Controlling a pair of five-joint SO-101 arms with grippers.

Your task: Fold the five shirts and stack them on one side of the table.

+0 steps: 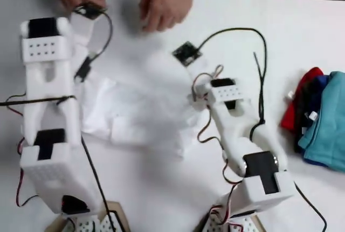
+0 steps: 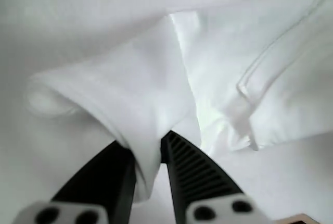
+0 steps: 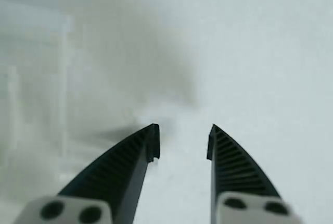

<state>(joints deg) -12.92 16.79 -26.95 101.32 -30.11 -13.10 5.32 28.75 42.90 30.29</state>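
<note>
Shirt (image 2: 130,88) fold sits pinched inside left gripper (image 2: 147,144).

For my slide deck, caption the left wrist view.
Left gripper pinching a fold of the white shirt.

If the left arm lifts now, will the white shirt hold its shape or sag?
Probably floppy: the white shirt lies rumpled, and the fold pinched in the left gripper drapes softly. Likely light, so it should lift easily but trail and sag. Slipping seems unlikely; ribbed pads flank it.

White table (image 1: 161,189) with white shirt (image 1: 145,108) and coloured shirt pile (image 1: 319,120)
</note>
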